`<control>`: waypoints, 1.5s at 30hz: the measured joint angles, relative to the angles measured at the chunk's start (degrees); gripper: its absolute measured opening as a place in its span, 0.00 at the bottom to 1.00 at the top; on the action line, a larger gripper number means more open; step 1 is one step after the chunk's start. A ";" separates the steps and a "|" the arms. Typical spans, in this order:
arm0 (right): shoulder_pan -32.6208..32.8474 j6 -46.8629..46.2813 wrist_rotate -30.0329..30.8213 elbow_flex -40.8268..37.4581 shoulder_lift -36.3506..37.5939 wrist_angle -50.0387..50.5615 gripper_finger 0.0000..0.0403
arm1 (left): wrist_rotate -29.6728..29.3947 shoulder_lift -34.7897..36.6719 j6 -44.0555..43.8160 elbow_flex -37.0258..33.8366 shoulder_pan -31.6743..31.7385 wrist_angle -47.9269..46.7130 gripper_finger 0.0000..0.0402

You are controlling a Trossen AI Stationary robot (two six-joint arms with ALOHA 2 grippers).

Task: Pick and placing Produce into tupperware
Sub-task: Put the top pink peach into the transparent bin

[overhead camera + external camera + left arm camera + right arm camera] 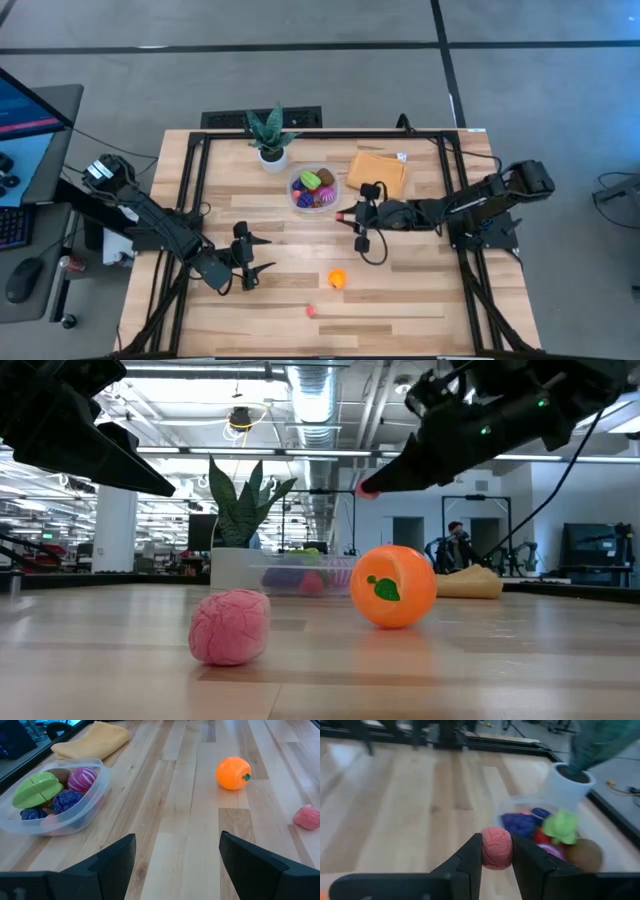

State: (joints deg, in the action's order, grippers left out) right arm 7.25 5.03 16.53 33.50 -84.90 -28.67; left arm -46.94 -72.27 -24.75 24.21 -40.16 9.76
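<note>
The clear round tupperware [315, 188] stands mid-table, holding several pieces of produce: green, purple, magenta and brown. It also shows in the right wrist view [545, 827] and in the left wrist view [50, 795]. My right gripper [343, 214] is above the table, just off the tub's near right rim, shut on a small pink-red textured ball [496, 848]. An orange toy fruit [337, 279] and a second pink ball [311, 311] rest on the table nearer the front. My left gripper [255, 262] waits open to their left, holding nothing. My right gripper pinches the pink-red ball's two opposite sides [485, 851] between its two fingers. The fingers come from the table's right, slanting slightly downward. The ball [368, 488] is lifted clear of the table, short of the tub.
A folded orange cloth [377, 172] lies to the far right of the tub, and a potted plant [270, 140] stands to its far left. A black frame runs along the table's edges. Bare wood lies between the tub and the loose produce.
</note>
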 joint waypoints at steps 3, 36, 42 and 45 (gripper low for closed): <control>-2.83 0.83 -0.03 0.00 -0.31 -0.02 0.29 | 0.00 0.00 0.00 0.00 0.01 0.02 0.69; -20.67 5.97 -12.05 8.28 -0.37 1.87 0.29 | -0.44 0.00 -0.09 0.00 0.01 0.20 0.69; -21.01 5.95 -12.22 8.35 -1.07 1.68 0.29 | -0.45 0.00 -0.11 0.00 0.00 0.20 0.69; -21.26 5.74 -12.25 8.33 -2.46 1.23 0.29 | -0.47 0.00 -0.39 0.00 0.00 0.20 0.69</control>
State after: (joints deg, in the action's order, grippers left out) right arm -14.01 10.78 4.28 41.82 -87.37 -27.44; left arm -47.40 -72.27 -25.15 24.21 -40.16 9.96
